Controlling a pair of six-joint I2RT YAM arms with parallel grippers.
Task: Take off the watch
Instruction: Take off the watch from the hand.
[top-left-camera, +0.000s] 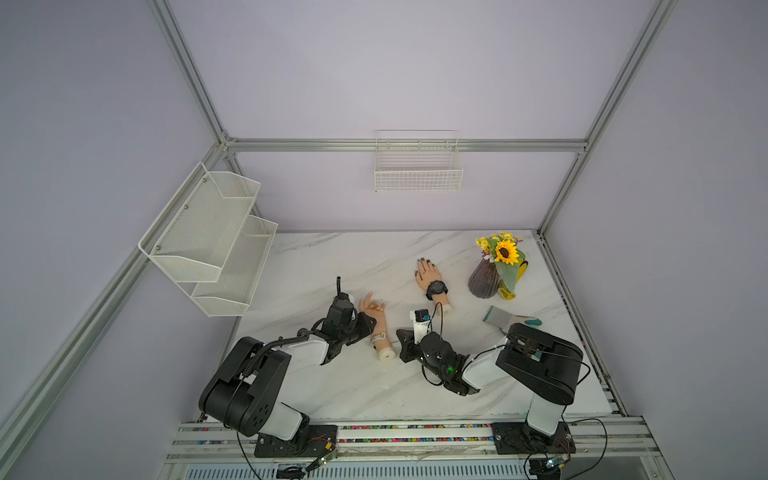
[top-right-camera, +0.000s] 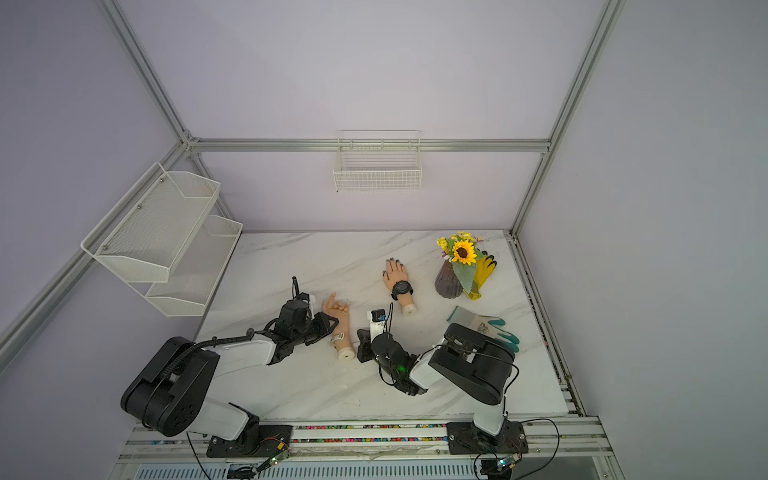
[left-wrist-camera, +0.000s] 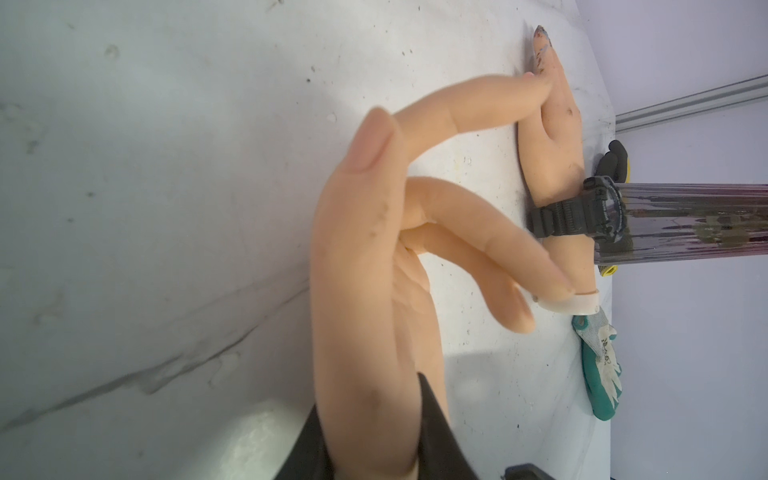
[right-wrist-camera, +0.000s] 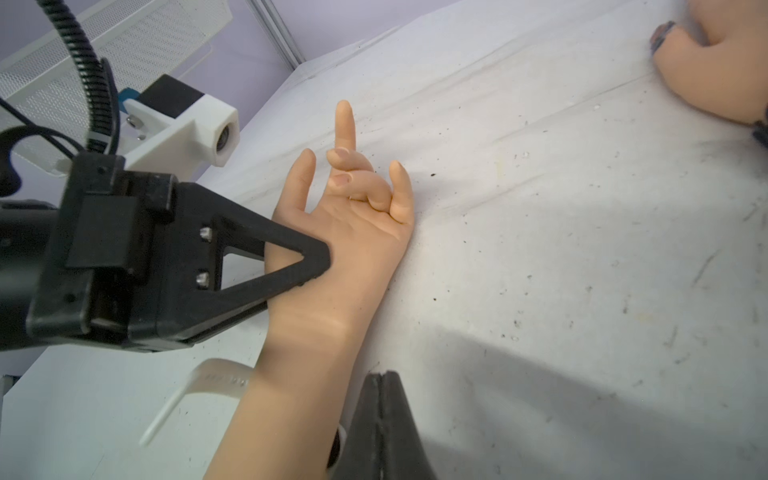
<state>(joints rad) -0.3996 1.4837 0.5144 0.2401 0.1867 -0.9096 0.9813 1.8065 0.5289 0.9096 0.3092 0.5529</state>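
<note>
Two dummy hands lie on the white marble table (top-left-camera: 332, 257), and I look from left to right. Far left, a white mesh shelf (top-left-camera: 208, 237) with two trays hangs on the side wall. Next comes my left gripper (top-left-camera: 368, 327). Its jaws squeeze the near dummy hand (top-left-camera: 374, 313) at the thick part by the thumb, one black finger (right-wrist-camera: 299, 257) lying over the palm. This hand lies palm up, one finger pointing away from me and the others curled. The white watch (top-left-camera: 378, 338) sits on its wrist, close to the cut end of the arm. In the right wrist view a pale strap end (right-wrist-camera: 216, 380) sticks out from the side of that wrist, but it is blurry. Just beside the same wrist is my right gripper (right-wrist-camera: 380, 386), with its jaws pressed tight together. I cannot see whether it touches the watch. Farther back lies the far dummy hand (top-left-camera: 428, 274), palm down, with dark nails and a black watch (top-left-camera: 436, 288) on its wrist. A white wire basket (top-left-camera: 417, 174) hangs on the back wall above the middle. To the right stands a dark ribbed vase (top-left-camera: 484, 282) with a sunflower (top-left-camera: 505, 252), and a yellow glove (top-left-camera: 509, 293) leans on it. A grey and green glove (top-left-camera: 505, 318) lies flat near my right arm.
</note>
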